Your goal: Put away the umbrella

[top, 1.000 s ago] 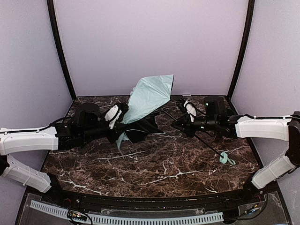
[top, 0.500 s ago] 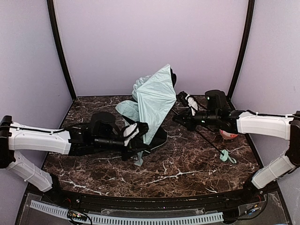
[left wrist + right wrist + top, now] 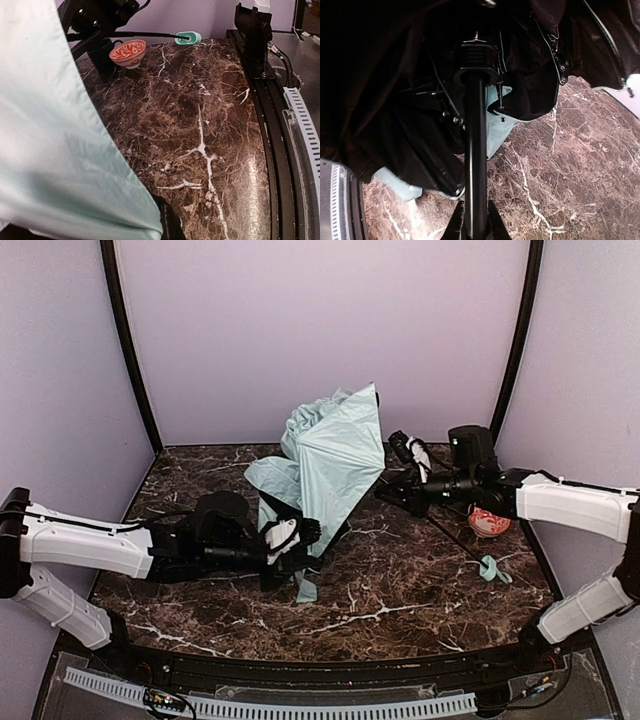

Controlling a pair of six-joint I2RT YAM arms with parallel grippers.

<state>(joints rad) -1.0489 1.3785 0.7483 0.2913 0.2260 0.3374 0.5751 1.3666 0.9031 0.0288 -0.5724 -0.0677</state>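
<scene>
The umbrella (image 3: 335, 455) stands half-open at mid-table, its pale mint canopy tilted up. My left gripper (image 3: 298, 536) is shut on the canopy's lower hem, and a strip of fabric hangs below it. In the left wrist view the mint fabric (image 3: 70, 130) covers the left side and only one dark fingertip (image 3: 169, 222) shows. My right gripper (image 3: 397, 495) is shut on the thin black shaft (image 3: 475, 150) just below the runner, with the black lining (image 3: 390, 100) ahead. The mint handle (image 3: 490, 569) hangs above the table at the right.
A small orange-and-white patterned bowl (image 3: 488, 523) sits at the right of the marble table (image 3: 380, 600), beside the right arm; it also shows in the left wrist view as the bowl (image 3: 128, 51). Purple walls close off the back and both sides.
My left gripper swung from the back left toward the middle and shut on the canopy's hem. The right gripper carried the shaft up and right, and the canopy stands more upright.
</scene>
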